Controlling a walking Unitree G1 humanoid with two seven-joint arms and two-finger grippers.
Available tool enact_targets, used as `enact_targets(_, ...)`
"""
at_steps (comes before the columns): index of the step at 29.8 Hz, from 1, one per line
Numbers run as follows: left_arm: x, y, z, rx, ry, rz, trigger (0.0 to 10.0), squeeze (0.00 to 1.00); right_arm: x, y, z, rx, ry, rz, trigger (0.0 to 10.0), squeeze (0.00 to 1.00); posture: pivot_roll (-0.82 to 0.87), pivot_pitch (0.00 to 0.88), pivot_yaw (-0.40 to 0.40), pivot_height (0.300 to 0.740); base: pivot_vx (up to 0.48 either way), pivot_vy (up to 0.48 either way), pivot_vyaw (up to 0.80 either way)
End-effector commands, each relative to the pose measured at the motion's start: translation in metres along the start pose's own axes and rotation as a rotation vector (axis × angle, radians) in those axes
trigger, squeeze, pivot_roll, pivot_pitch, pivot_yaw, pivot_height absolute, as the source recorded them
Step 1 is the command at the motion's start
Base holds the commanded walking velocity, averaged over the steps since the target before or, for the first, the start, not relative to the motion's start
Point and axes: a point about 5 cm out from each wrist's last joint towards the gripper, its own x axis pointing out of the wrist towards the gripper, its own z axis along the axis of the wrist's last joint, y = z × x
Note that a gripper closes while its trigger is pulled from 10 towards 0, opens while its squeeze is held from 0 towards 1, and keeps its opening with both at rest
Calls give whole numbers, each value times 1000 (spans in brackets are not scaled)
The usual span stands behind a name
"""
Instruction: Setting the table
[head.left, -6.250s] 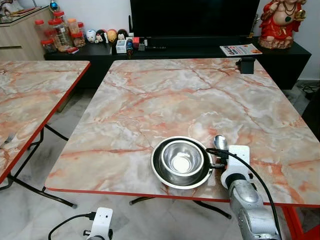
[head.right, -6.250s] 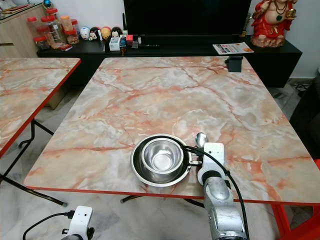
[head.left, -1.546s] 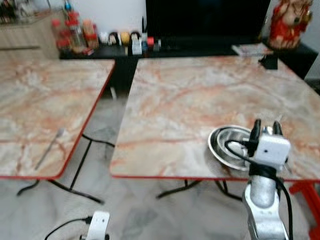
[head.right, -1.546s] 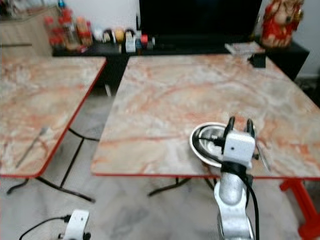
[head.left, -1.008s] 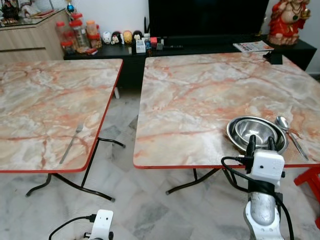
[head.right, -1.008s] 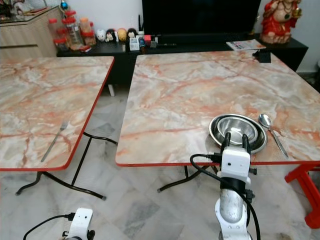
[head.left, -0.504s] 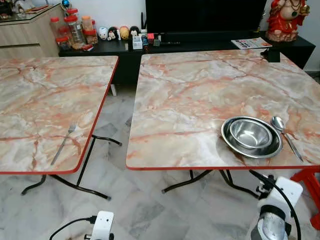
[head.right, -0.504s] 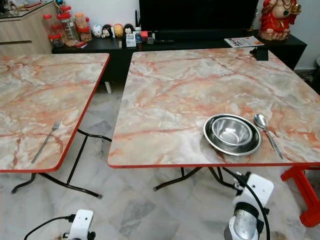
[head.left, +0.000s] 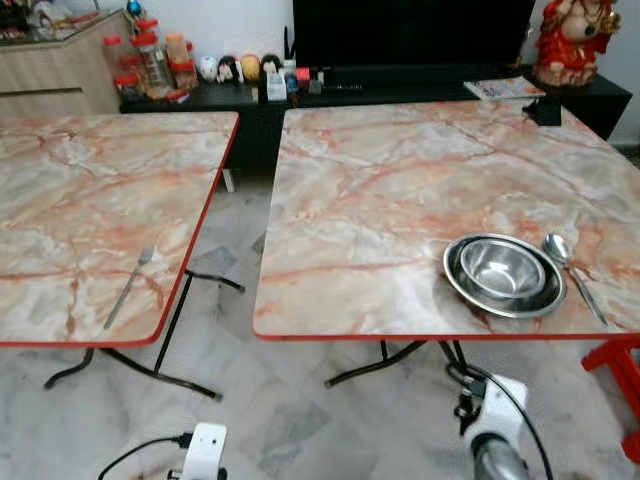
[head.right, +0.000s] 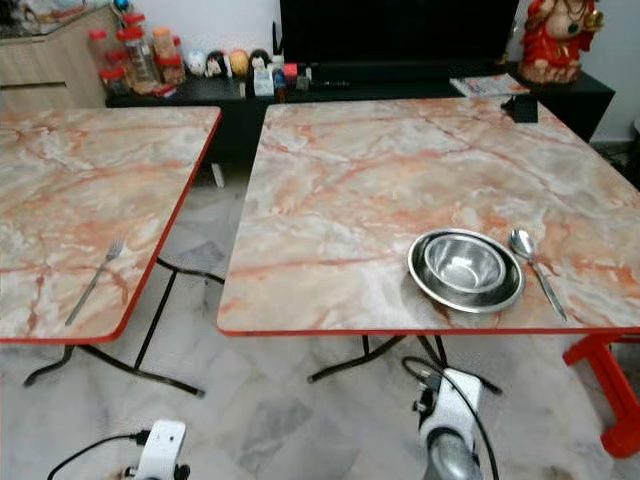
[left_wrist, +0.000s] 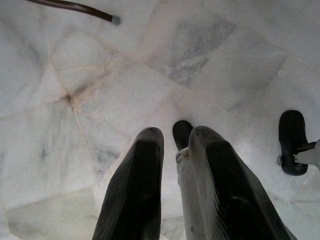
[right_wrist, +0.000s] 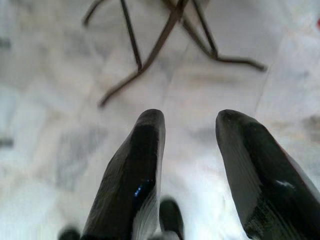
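Head views first: right arm has dropped below the table edge since a second ago, leaving bowl (head.left: 503, 268) inside plate (head.left: 504, 277) with spoon (head.left: 571, 267) just beside, on the right table (head.left: 400, 190). Fork (head.left: 128, 288) lies on the left table (head.left: 90, 200), so I judge it comes next. Left wrist view: left gripper (left_wrist: 172, 137) hangs over the floor, fingers nearly together, holding nothing. Right wrist view: right gripper (right_wrist: 189, 125) is spread apart and empty.
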Motion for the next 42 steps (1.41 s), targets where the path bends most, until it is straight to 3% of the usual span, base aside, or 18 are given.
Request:
enact_targets(1, 0, 1, -1, 5, 12, 7, 10000, 0, 1, 1, -1, -30, 12, 20, 10000, 0, -106, 0, 16, 740, 0, 0, 0)
enact_targets(6, 0, 2, 1, 3, 3, 14, 10000, 0, 2, 6, -12, -103, 67, 78, 10000, 0, -107, 0, 22, 740, 0, 0, 0)
enact_targets(7, 0, 2, 1, 6, 5, 14, 10000, 0, 1, 10, -17, -170, 81, 122, 10000, 0, -102, 0, 28, 740, 0, 0, 0)
enact_targets(12, 0, 4, 2, -1, 5, 17, 10000, 0, -2, 16, -27, -266, 108, 194, 10000, 0, -100, 0, 33, 740, 0, 0, 0)
enact_targets(13, 1, 5, 3, -7, 4, 22, 10000, 0, -5, 16, -38, -336, 154, 217, 10000, 0, -93, 0, 30, 740, 0, 0, 0)
enact_targets(15, 1, 5, 5, -10, 1, 25, 10000, 0, -7, 13, -46, -383, 192, 223, 10000, 0, -78, 0, 22, 740, 0, 0, 0)
enact_targets(17, 1, 6, 6, -16, -3, 28, 10000, 0, -8, 11, -48, -367, 201, 210, 10000, 0, -71, 0, 21, 740, 0, 0, 0)
enact_targets(19, 1, 7, 8, -26, -8, 33, 10000, 0, -6, 10, -45, -285, 194, 157, 10000, 0, -67, 0, 31, 740, 0, 0, 0)
enact_targets(27, 0, 9, 4, -12, 2, 33, 10000, 0, -5, 18, -43, -188, 166, 131, 10000, 0, -63, 0, 43, 740, 0, 227, -91)
enact_targets(31, 0, 10, 4, -12, 2, 37, 10000, 0, -6, 17, -43, -177, 163, 111, 10000, 0, -56, 0, 42, 740, 0, 364, -694)
enact_targets(42, 0, 12, 4, -7, 3, 36, 10000, 0, -6, 15, -44, -160, 170, 90, 10000, 0, -55, 0, 50, 740, 0, 362, 0)
